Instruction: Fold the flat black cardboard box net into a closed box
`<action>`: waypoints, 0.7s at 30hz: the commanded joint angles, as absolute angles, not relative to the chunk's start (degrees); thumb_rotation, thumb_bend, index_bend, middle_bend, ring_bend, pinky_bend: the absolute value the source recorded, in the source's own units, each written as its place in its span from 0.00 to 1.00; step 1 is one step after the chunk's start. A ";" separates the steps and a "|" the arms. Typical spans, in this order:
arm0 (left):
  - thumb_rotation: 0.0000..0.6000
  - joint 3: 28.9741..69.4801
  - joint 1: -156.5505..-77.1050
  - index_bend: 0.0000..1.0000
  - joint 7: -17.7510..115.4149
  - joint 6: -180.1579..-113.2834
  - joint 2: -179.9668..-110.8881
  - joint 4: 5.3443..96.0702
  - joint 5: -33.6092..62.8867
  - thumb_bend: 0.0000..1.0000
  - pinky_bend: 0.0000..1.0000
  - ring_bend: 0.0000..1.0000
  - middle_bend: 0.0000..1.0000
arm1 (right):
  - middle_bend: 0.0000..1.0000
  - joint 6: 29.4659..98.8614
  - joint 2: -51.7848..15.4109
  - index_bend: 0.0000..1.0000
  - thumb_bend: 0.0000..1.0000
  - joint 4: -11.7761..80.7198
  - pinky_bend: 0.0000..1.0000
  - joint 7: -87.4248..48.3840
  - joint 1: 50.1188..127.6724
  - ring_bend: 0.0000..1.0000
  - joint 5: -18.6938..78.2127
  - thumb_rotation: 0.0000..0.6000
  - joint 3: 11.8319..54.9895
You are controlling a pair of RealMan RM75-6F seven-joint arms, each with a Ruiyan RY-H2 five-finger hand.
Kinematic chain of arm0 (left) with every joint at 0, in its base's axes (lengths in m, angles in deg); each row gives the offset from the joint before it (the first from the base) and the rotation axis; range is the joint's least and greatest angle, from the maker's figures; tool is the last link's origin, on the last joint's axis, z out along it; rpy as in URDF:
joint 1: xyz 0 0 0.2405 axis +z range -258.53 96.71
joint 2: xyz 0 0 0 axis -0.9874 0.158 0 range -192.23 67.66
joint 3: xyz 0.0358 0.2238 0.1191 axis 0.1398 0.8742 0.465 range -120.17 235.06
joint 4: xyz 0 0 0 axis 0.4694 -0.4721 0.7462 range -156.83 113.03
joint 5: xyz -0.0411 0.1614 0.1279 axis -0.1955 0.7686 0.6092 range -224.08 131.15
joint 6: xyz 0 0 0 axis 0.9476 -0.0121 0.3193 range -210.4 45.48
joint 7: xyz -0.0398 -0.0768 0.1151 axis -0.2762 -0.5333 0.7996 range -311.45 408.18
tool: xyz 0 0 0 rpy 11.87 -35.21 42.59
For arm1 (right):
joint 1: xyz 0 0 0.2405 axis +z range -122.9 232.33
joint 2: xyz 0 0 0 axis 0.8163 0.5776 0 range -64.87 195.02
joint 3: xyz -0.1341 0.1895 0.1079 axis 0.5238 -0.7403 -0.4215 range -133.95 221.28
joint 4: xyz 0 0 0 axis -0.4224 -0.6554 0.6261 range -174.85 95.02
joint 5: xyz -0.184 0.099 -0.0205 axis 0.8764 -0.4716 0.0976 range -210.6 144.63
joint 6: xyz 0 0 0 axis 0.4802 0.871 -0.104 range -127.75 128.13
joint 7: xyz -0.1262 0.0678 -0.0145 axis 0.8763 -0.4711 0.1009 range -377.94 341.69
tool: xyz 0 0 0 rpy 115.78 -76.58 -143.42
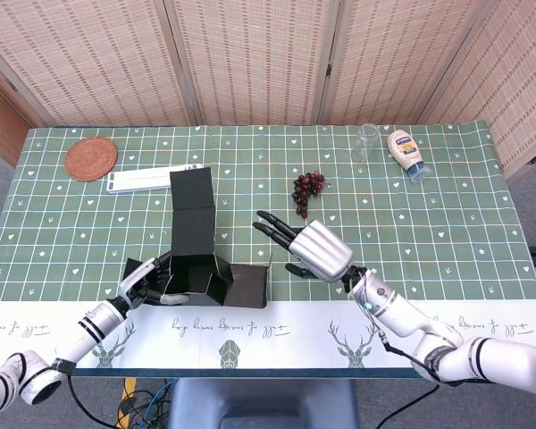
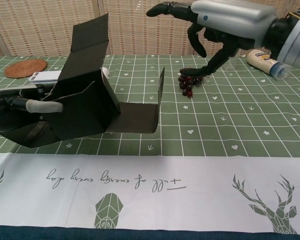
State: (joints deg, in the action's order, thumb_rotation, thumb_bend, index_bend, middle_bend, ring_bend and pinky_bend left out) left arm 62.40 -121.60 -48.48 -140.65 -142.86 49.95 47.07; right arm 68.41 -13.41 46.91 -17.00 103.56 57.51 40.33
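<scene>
From the head view, your left hand (image 1: 146, 281) gripped the left side of the black cardboard box net (image 1: 194, 255), its fingers (image 1: 157, 265) curled onto the half-folded walls. The net was held above the worktop (image 1: 89, 223) with one long flap standing up behind those fingers and a flat panel stretching away to their right. Your right hand (image 1: 311, 248) hovered to the right of that panel, apart from the card, fingers spread and holding nothing. Beyond its fingertips lay a bunch of grapes (image 1: 306, 189).

From the chest view, your left hand (image 2: 15, 104) held the folded corner of the net (image 2: 87, 100), with the thumb laid across the card's near face. Your right hand (image 2: 225, 22) hung high above the worktop (image 2: 240, 125), fingers (image 2: 217, 57) spread and pointing left, touching no card. The grapes (image 2: 189, 80) lay just beneath those fingertips.
</scene>
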 commanded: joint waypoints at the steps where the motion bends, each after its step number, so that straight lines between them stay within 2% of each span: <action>1: 1.00 62.87 -123.29 0.15 -53.32 -140.12 -140.39 50.53 48.35 0.10 0.63 0.64 0.26 | 0.02 69.91 -15.20 0.00 0.24 44.63 0.99 -17.37 101.97 0.67 59.22 1.00 41.40; 5: 1.00 62.96 -124.59 0.15 -56.79 -139.98 -138.69 51.20 49.05 0.10 0.63 0.64 0.26 | 0.02 71.32 -18.58 0.00 0.13 41.53 0.99 -16.80 101.12 0.67 60.84 1.00 41.52; 10: 1.00 63.21 -126.06 0.15 -60.41 -139.97 -136.98 52.06 49.87 0.10 0.63 0.63 0.25 | 0.02 73.66 -23.41 0.00 0.06 36.94 0.99 -15.37 100.52 0.67 63.15 1.00 41.12; 13: 1.00 63.82 -127.00 0.15 -61.34 -139.65 -136.33 52.21 50.81 0.10 0.63 0.63 0.25 | 0.02 76.26 -26.91 0.00 0.07 33.63 0.99 -14.37 100.45 0.67 65.07 1.00 40.36; 17: 1.00 64.74 -127.87 0.14 -61.74 -139.47 -136.11 52.22 51.85 0.10 0.63 0.63 0.24 | 0.02 78.09 -30.55 0.00 0.15 30.30 0.99 -13.93 100.99 0.67 66.74 1.00 39.36; 21: 1.00 65.94 -128.78 0.14 -59.92 -138.84 -136.44 51.53 53.13 0.10 0.63 0.63 0.23 | 0.03 78.33 -33.64 0.00 0.18 27.25 0.99 -13.41 102.23 0.67 68.04 1.00 38.63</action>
